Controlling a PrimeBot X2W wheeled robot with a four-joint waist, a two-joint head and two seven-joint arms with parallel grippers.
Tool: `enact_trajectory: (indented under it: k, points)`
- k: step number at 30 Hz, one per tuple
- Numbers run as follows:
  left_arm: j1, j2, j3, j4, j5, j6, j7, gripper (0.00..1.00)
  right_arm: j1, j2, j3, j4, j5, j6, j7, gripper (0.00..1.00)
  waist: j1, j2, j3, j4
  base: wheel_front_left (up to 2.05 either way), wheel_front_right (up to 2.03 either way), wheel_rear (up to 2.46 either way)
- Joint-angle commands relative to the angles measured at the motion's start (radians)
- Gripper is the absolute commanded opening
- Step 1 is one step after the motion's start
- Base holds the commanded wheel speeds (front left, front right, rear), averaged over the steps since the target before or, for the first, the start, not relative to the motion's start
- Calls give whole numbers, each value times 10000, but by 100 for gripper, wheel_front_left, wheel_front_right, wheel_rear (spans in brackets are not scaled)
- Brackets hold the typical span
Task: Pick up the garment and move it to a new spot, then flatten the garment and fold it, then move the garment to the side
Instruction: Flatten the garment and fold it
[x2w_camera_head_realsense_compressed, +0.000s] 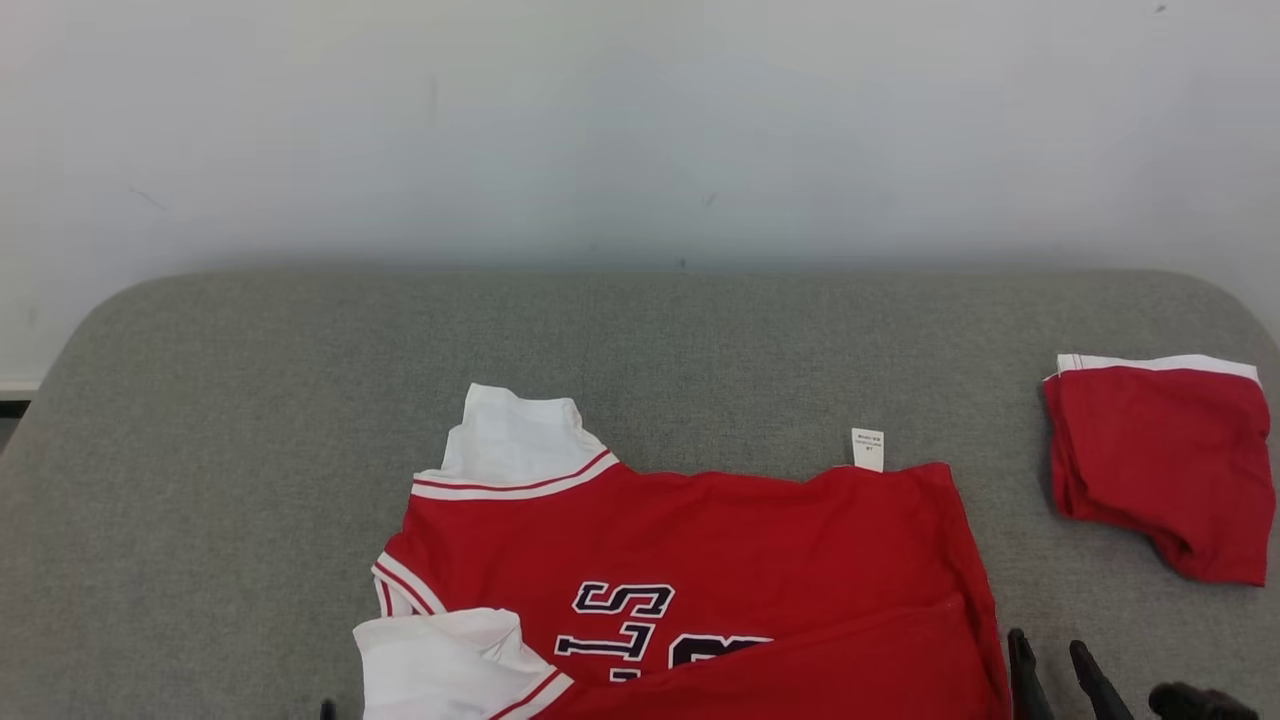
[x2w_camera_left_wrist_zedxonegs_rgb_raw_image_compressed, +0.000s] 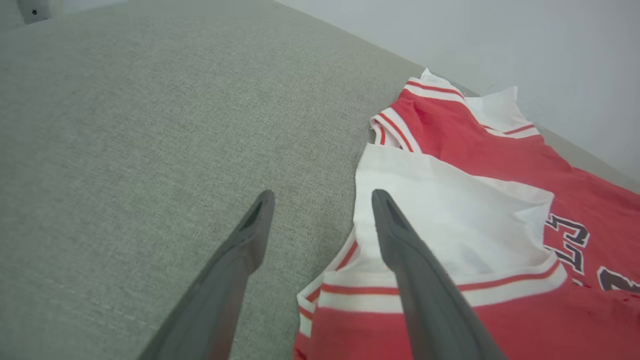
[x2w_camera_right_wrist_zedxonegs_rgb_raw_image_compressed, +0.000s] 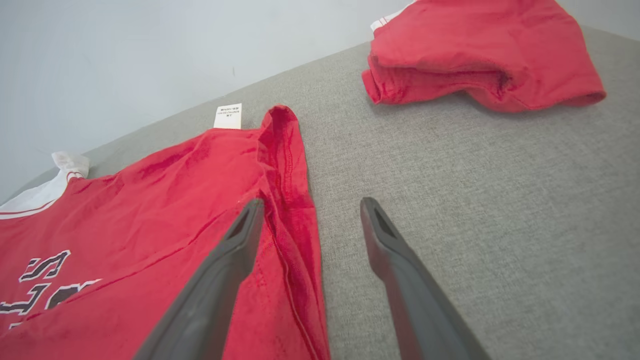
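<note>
Fold step, likely: jersey (x2w_camera_head_realsense_compressed: 700, 540) flat on table (x2w_camera_head_realsense_compressed: 250, 420), left gripper (x2w_camera_left_wrist_zedxonegs_rgb_raw_image_compressed: 322, 200) and right gripper (x2w_camera_right_wrist_zedxonegs_rgb_raw_image_compressed: 310, 207) both spread, empty; next needs pinching its far corners.

The grey, cloth-covered desk (x2w_camera_head_realsense_compressed: 250, 400) has rounded far corners. A red jersey (x2w_camera_head_realsense_compressed: 750, 540) with white sleeves lies spread flat at the middle of its near edge. A folded red bundle (x2w_camera_head_realsense_compressed: 1165, 460) lies by the right edge, well apart from the jersey.
</note>
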Motion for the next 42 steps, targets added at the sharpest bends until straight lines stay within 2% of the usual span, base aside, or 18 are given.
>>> enact_trajectory:
  k: [1, 6, 13, 19, 24, 27, 33, 38, 42]
  points:
    - [-294, 32, 73, -135, 130, -8, -30, 100, -296, 28, 37, -27, -128, -26, 0, 100, 0, 0, 240, 79, 0, 0, 0]
    - [-1466, 21, 51, -352, 527, -25, -30, 100, -1659, -212, 421, 244, -402, -26, 2, 100, 0, 0, 1010, 135, 0, 0, 0]
    - [-3345, 23, -338, 44, 1255, -68, -28, 100, -3779, -566, 1255, 1107, -375, -26, 9, 100, 0, 0, 1872, 203, 0, 0, 0]
    - [-4937, 224, -826, 1016, 1869, -65, -30, 100, -4745, -714, 1542, 1556, -305, -26, 5, 100, 0, 0, 2342, 238, 0, 0, 0]
    - [-6747, 282, -1513, 2538, 1973, -60, 128, 100, -5089, -739, 1624, 1548, -389, -26, 4, 100, 0, 0, 2763, 202, 0, 0, 0]
    - [-8023, 398, -1938, 3335, 1971, -62, 512, 100, -5255, -684, 1722, 1471, -423, -27, 3, 100, 0, 0, 3051, 68, 0, 0, 0]
    - [-9969, 620, -2524, 4945, 2011, -60, 1985, 100, -5557, -560, 1932, 1277, -392, -27, 3, 100, 0, 0, 3539, -384, 0, 0, 0]
    - [-10741, 722, -2766, 5959, 1873, -59, 2700, 100, -5708, -547, 1993, 1053, -297, -27, 2, 100, 0, 0, 3779, -700, 0, 0, 0]
    - [-11194, 930, -2773, 6662, 1889, 174, 3109, 100, -5805, -509, 1998, 850, -294, -27, 2, 100, 0, 0, 3955, -904, 0, 0, 0]
